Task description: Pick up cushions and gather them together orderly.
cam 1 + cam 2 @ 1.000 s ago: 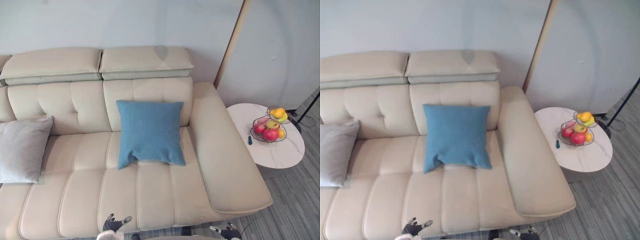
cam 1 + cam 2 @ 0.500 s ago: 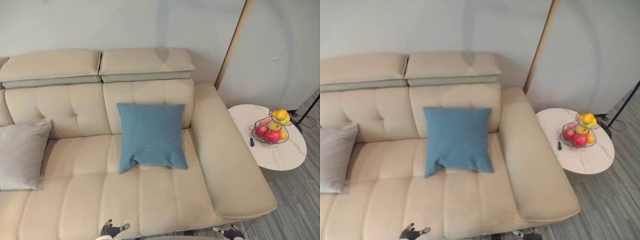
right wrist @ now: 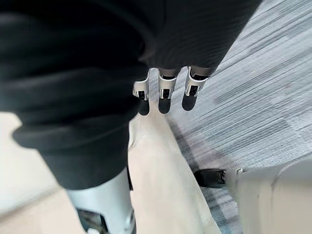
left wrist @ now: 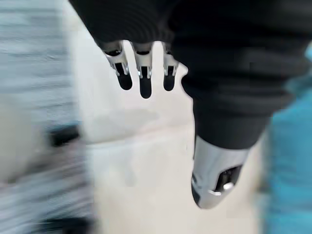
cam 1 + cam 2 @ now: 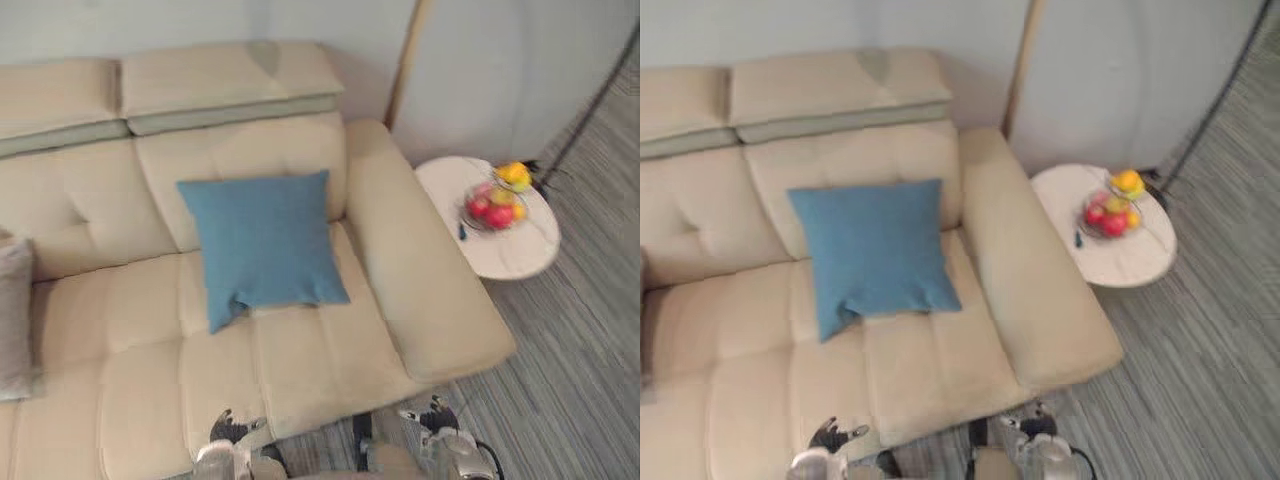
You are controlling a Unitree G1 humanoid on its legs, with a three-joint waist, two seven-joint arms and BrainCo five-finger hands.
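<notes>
Beside sofa [image 5: 320, 360], left hand [image 5: 232, 430], right hand [image 5: 433, 416]: fingers straight, empty.

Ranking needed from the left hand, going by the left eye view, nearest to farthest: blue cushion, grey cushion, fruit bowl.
From the left hand:
1. The blue cushion, straight ahead on the sofa.
2. The grey cushion, at the view's left edge.
3. The fruit bowl, far right, on the side table.

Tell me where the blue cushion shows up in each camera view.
Left eye view: blue cushion at centre, against the sofa backrest.
Right eye view: left of centre.
Left wrist view: probably the blurred blue patch beyond the left hand.
Right wrist view: sofa edge and floor beyond the right hand.
Shared landmark: the cream sofa.
</notes>
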